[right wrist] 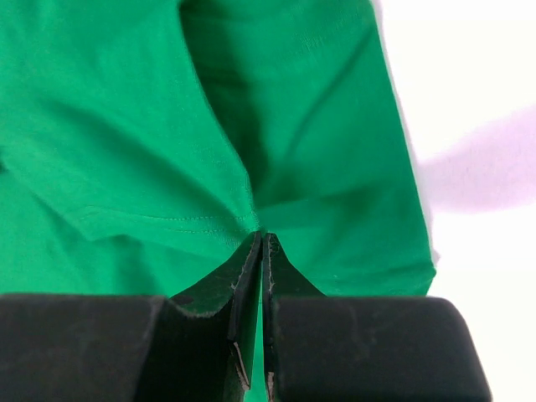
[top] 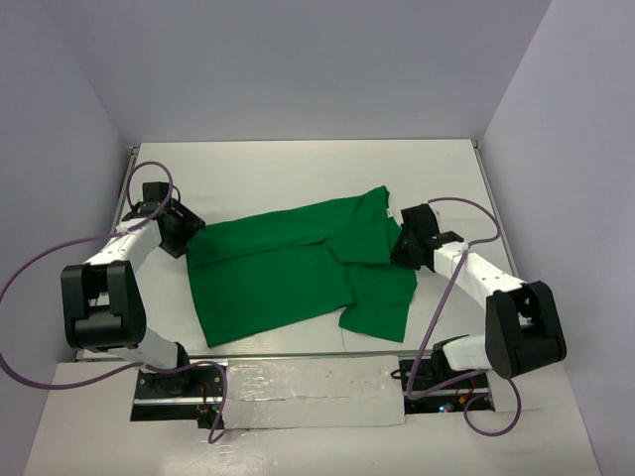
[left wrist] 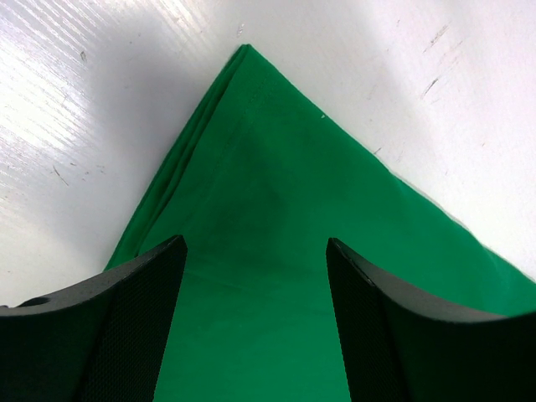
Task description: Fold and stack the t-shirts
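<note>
A: Where is the green t-shirt [top: 288, 268] found?
B: It is laid rumpled on the white surface [top: 298, 169].
A: And the jaws?
B: The left jaws are held apart over its nine o'clock corner; the right jaws are clamped on its cloth at three o'clock.

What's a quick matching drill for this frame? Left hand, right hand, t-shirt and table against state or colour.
Things:
1. left hand
2. right hand
3. t-shirt
4. table

States:
A. white
B. shut, pinching green fabric
C. open, fingers either side of a layered cloth corner
D. green, lying partly folded between the two arms

Pairs: 1-C, 2-B, 3-D, 4-A
</note>
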